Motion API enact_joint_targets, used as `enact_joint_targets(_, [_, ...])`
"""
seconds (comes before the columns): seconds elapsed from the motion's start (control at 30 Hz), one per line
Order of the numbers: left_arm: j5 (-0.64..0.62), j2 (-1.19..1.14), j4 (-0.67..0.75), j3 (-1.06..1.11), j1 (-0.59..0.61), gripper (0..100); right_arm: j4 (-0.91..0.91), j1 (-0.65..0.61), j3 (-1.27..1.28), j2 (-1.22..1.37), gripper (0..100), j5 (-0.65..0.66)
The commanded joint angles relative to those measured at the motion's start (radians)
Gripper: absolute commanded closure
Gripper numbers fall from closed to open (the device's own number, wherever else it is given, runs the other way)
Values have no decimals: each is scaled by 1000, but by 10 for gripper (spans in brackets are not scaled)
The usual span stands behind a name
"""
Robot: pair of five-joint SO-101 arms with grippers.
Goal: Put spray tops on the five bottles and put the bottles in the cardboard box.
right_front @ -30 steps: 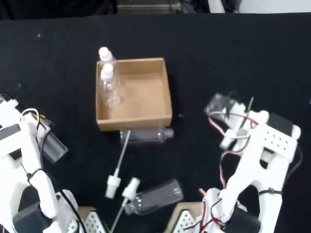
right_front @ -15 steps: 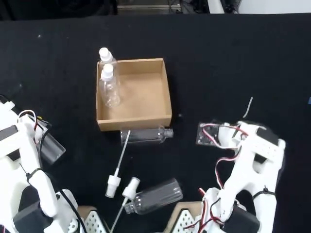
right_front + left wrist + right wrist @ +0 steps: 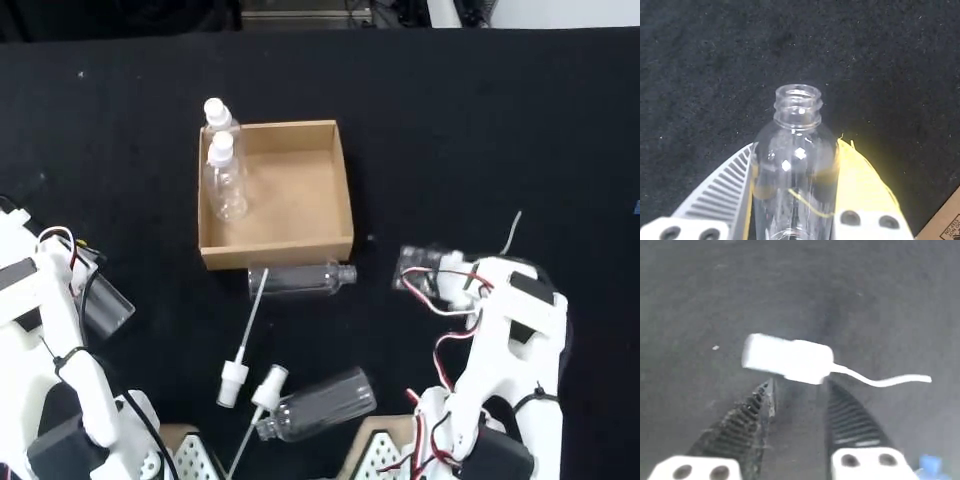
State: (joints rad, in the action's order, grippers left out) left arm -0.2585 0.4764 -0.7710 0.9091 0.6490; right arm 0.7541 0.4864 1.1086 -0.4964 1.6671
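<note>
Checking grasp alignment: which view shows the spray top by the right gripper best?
Right wrist view: the spray top lies whole, head and tube, just past the open right gripper. In the high view the arm covers its head; its tube pokes out.

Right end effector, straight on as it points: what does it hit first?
The spray top, lying on the black table just beyond the open right end effector, about centred on its gap. Depth is unclear; the table itself could come right after.

The open bottle (image 3: 796, 150) loses its base past the edge.
</note>
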Motion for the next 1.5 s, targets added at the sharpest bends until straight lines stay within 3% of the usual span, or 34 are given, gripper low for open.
enact_joint_targets(0.0, [-6,43,17,-7,7,950,-5,-18,-71,-1,930,-328])
enact_joint_targets(0.17, [-6,43,17,-7,7,950,9,54,-182,8,931,-842])
enact_joint_targets(0.27, [-6,43,17,-7,7,950,34,86,-205,8,930,-899])
enact_joint_targets(0.37, [-6,43,17,-7,7,950,46,81,-197,8,891,-753])
enact_joint_targets(0.5, [-6,43,17,-7,7,950,170,74,-188,1,682,-233])
enact_joint_targets(0.57, [-6,43,17,-7,7,950,233,74,-188,1,609,-35])
enact_joint_targets(0.73, [-5,43,17,-7,7,950,245,63,-153,8,642,256])
enact_joint_targets(1.0, [-3,43,17,-7,7,950,-78,-2,48,8,667,198])
enact_joint_targets(1.23, [-3,43,17,-7,13,950,-94,-28,90,10,678,201])
enact_joint_targets(1.47, [-3,43,17,-7,13,950,-94,-23,107,8,859,193])
